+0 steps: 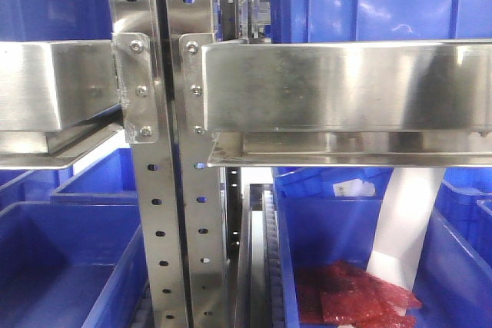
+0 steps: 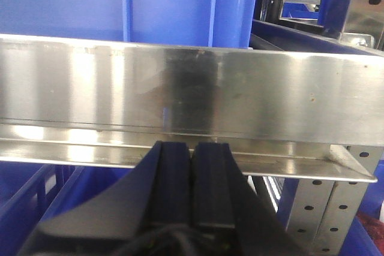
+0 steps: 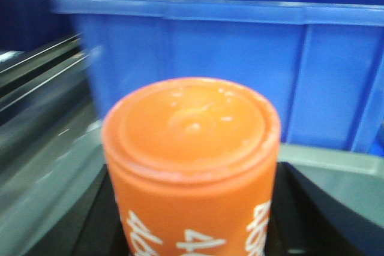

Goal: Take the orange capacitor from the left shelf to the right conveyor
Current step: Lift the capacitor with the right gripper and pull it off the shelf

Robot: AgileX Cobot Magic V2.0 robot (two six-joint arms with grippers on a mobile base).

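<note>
The orange capacitor (image 3: 191, 166) fills the right wrist view, upright, with white "4680" print round its side. My right gripper (image 3: 189, 220) is shut on it, its black fingers (image 3: 300, 220) showing on either side of the cylinder. The left shelf (image 1: 346, 86) is a shiny steel rack with boxy rails and perforated posts, and it also crosses the left wrist view as a rail (image 2: 192, 94). My left gripper (image 2: 193, 145) sits just in front of and below that rail, shut, with nothing between its pads. The right conveyor is out of view.
A large blue bin (image 3: 240, 58) stands right behind the capacitor, with blurred grey rails (image 3: 42, 88) to its left. Blue bins (image 1: 69, 266) sit under the shelf rails; one (image 1: 361, 213) holds red packets (image 1: 354, 297). Another blue bin (image 2: 138, 4) stands on the shelf rail.
</note>
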